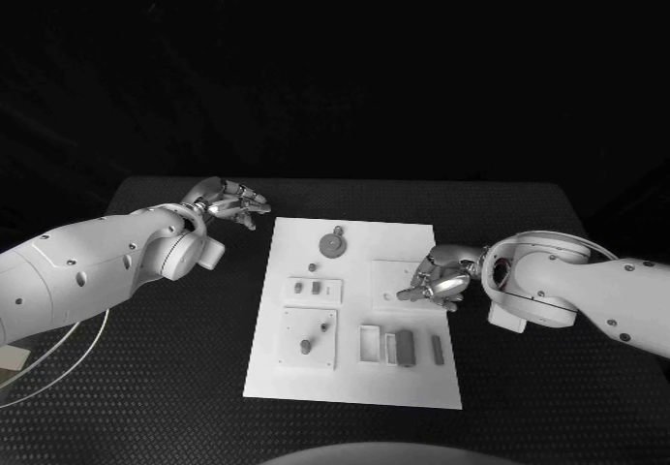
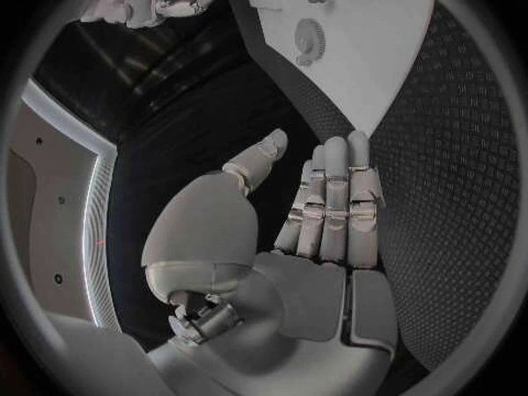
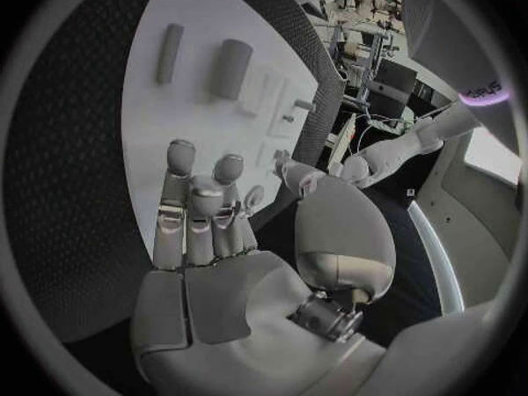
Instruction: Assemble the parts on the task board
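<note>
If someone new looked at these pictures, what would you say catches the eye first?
Most likely the white task board in the middle of the black table, with small grey parts lying on it, among them a round gear-like piece near its far edge. Next come the two silver hands: the left hand hovers off the board's far left corner, holding nothing, while the right hand reaches over its right side.

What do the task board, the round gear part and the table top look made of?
Task board: likely rigid plastic, matte white, flat with crisp edges.
Gear part: grey, toothed rim, dull sheen; plastic or metal, can't tell.
Table top: black, fine textured pattern, looks like a rubbery or woven mat.
</note>
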{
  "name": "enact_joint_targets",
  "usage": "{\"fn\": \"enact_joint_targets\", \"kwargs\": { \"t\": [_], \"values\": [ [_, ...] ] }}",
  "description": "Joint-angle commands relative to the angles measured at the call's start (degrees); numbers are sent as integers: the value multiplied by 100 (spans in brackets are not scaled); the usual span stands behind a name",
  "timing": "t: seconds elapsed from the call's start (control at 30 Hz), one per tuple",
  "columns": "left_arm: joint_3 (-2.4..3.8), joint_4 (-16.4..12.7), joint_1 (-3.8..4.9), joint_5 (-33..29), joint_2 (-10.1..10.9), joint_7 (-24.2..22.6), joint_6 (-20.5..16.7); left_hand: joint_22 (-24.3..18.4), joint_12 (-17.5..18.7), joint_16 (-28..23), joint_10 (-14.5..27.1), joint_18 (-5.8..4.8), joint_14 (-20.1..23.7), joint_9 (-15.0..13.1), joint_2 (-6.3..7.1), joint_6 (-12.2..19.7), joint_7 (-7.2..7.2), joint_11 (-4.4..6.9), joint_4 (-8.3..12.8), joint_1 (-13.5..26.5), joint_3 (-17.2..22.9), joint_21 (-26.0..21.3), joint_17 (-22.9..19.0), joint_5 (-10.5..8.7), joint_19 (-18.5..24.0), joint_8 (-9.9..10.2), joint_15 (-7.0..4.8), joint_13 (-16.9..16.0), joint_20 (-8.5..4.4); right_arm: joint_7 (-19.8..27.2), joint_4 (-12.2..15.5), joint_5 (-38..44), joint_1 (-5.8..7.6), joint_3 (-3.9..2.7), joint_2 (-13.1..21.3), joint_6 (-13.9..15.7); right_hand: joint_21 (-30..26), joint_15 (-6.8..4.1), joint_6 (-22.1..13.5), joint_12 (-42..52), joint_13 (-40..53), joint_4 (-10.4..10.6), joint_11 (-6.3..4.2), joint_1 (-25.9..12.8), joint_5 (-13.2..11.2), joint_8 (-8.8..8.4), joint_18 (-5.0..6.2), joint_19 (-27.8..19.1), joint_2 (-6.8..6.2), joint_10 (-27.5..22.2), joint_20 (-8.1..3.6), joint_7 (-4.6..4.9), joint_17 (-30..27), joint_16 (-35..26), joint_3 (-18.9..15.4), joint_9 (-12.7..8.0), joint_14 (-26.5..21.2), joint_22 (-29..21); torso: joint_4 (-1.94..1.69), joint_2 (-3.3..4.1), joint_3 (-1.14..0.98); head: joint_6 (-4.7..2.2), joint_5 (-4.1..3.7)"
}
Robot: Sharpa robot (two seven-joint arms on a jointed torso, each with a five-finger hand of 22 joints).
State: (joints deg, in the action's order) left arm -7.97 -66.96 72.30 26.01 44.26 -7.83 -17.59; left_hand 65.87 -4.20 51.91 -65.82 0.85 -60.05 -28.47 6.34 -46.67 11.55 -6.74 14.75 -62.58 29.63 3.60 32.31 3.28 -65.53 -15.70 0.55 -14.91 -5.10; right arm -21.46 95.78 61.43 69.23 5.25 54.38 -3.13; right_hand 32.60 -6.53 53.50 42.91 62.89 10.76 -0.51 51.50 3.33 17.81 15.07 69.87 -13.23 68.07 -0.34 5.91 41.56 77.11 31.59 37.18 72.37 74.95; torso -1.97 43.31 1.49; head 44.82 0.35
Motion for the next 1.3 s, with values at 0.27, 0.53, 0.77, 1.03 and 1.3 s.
{"fn": "enact_joint_targets", "kwargs": {
  "t": [0.27, 0.53, 0.77, 1.03, 1.3],
  "values": [
    [3, 7, -16, -20, -19, -57, 44, -7, 22, -30, 33, 109, -14, 9, -5, 28, -8, -5, -38, 53, -18, 27, 6, -28, -7, -22, -3, -10, 0, -839, 122, -602, -1, 258, 107, -988, 187, -101, 249, 568, 465, 391, -86, -88, -39, 45, -7, 27, 3, -130, -62, -88, 217, 306, -180, 177, 52, 141, 9, 0, 9, 49, -182],
    [3, -2, -17, -27, -15, -67, 41, -8, 22, -31, 34, 109, -12, 10, -4, 29, -8, -5, -46, 63, -22, 28, 7, -28, -5, -23, -3, -11, 0, -900, 118, -465, -4, 484, 16, -894, 295, -157, 371, 742, 594, 520, -145, -117, -40, 86, -7, -1, 160, -86, -89, -148, 295, 382, -398, 298, 49, 140, 2, 4, 17, 63, -262],
    [3, -4, -19, -29, -16, -70, 47, -9, 22, -31, 35, 109, -11, 11, -2, 30, -8, -5, -55, 78, -28, 29, 7, -28, -4, -23, -3, -13, 0, -854, 117, -194, -29, 554, -145, -715, 314, -157, 367, 747, 600, 557, -144, -140, -40, 69, -7, -14, 154, -93, -93, -147, 305, 384, -442, 309, 42, 138, -15, 5, 18, 78, -280],
    [3, -4, -24, -31, -5, -68, 51, -9, 22, -32, 36, 109, -11, 12, -3, 32, -8, -5, -61, 85, -30, 29, 8, -28, -3, -23, -3, -14, 0, -881, 21, 45, -115, 578, -283, -731, 323, -157, 368, 746, 599, 566, -144, -151, -39, 61, -7, -21, 131, -96, -95, -147, 309, 383, -461, 314, 39, 137, -22, 2, 27, 109, -263],
    [3, -10, -25, -32, 6, -67, 58, -9, 22, -32, 37, 111, -10, 12, -2, 34, -8, -5, -65, 89, -31, 30, 9, -28, -3, -24, -3, -15, -1, -888, -64, 318, -178, 633, -369, -732, 331, -156, 353, 740, 594, 572, -142, -157, -39, 41, -7, -30, 81, -101, -98, -144, 311, 379, -465, 314, 34, 135, -15, 1, 29, 140, -237]
  ]
}}
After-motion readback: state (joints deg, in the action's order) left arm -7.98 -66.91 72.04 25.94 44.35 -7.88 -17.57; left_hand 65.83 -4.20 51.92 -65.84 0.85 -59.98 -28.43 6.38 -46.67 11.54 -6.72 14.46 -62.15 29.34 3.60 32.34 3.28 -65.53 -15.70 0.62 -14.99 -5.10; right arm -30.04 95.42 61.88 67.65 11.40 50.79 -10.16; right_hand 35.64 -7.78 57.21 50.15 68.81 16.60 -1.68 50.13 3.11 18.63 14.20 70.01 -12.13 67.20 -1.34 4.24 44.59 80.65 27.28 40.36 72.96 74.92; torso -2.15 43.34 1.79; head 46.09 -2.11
